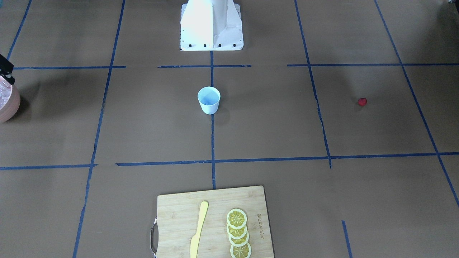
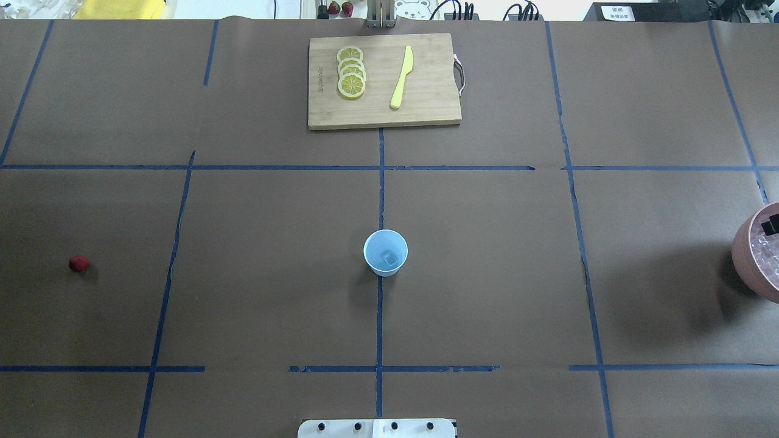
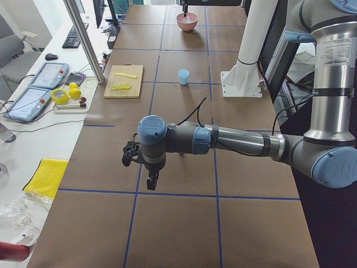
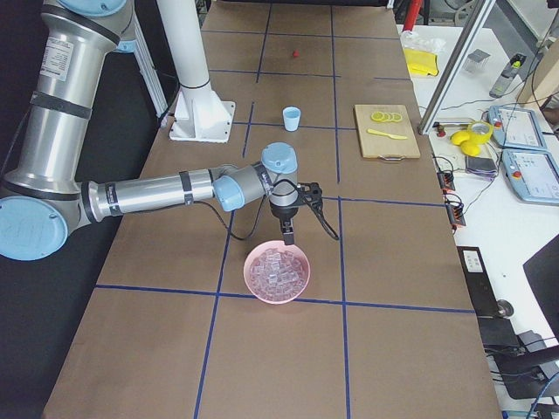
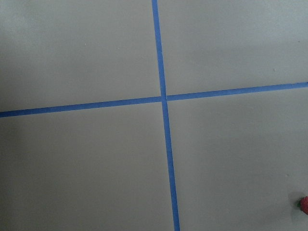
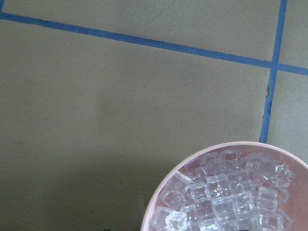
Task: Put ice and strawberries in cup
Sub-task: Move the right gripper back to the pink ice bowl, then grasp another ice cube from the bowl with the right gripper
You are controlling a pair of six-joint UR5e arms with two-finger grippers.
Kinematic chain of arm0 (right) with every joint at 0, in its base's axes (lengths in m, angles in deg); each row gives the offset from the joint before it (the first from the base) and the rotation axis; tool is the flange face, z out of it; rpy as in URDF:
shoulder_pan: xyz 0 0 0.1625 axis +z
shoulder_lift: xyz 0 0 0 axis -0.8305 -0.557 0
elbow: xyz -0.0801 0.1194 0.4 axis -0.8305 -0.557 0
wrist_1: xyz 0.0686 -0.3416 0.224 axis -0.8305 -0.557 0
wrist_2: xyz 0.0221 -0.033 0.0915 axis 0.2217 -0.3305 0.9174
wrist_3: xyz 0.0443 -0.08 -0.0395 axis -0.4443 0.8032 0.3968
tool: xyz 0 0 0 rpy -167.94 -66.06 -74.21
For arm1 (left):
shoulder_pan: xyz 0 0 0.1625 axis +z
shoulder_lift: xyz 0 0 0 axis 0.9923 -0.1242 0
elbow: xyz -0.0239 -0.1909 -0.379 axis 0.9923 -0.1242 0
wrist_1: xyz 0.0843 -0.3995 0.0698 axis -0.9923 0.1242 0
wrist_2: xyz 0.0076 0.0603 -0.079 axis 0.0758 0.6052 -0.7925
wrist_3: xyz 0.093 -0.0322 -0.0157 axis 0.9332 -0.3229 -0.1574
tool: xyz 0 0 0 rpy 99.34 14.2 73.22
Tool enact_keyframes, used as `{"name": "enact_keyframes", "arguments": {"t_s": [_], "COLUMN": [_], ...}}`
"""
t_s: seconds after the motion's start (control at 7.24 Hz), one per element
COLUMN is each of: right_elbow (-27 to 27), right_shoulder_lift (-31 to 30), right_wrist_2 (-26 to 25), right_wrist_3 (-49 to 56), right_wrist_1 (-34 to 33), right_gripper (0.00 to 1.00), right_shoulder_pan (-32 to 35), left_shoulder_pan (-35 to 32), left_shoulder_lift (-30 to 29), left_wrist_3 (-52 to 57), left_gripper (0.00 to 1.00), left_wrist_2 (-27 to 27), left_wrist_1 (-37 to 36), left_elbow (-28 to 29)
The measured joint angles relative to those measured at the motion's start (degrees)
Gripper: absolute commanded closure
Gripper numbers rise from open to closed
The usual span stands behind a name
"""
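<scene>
At the worktop's right end, the right gripper (image 4: 288,236) hangs just above the pink bowl (image 2: 744,255) heaped with ice (image 6: 226,192). Its jaws are parted, but I cannot tell about those of the left gripper (image 3: 150,181) near the strawberry (image 2: 79,263). The cup (image 1: 209,106) stands mid-worktop, seemingly holding one cube. Best to take a single top cube squarely across flat faces, then lift straight up without dragging neighbours out.
</scene>
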Motion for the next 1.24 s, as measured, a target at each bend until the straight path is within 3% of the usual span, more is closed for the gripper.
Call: {"name": "enact_keyframes", "arguments": {"t_s": [0.41,1.24], "right_elbow": [-3.62,-6.05], "right_shoulder_lift": [0.25,0.58], "right_wrist_2": [-0.27,-2.52], "right_wrist_3": [3.67,6.95], "right_wrist_1": [0.18,0.13], "right_gripper": [0.36,0.40], "right_shoulder_pan": [0.20,-4.32], "left_shoulder_pan": [0.00,0.00], "left_shoulder_lift": [0.13,0.14], "left_wrist_3": [-0.49,-0.53], "left_gripper": [0.00,0.00], "left_wrist_2": [0.00,0.01], "left_wrist_1": [-0.08,-0.15], "left_elbow": [-0.94,-1.15]}}
